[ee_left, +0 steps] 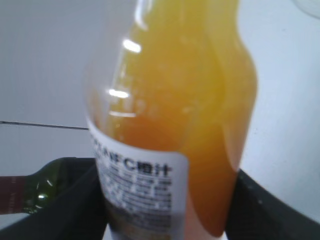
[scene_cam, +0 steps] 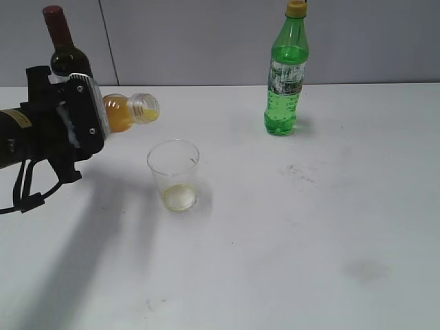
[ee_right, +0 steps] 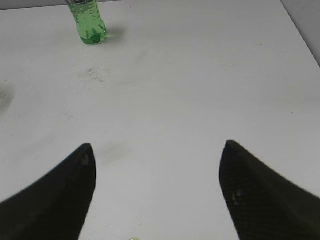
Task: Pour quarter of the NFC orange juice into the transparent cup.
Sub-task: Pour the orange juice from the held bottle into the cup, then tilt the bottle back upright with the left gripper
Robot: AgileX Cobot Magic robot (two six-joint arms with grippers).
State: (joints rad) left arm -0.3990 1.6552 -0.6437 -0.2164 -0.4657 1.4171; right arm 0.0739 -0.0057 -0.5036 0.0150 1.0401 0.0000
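Orange juice bottle (scene_cam: 127,112) lies tilted at upper left, clamped in the left gripper (scene_cam: 96,124), neck above the cup (scene_cam: 174,174); right gripper (ee_right: 157,170) spread wide

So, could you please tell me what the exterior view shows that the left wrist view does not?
Only the exterior view shows the transparent cup with a little juice at its bottom, the green soda bottle, and the NFC orange juice's tilted neck beside the cup. Only the left wrist view shows the juice bottle's printed label. Both show the left hand gripping the juice bottle, and the wine bottle behind.
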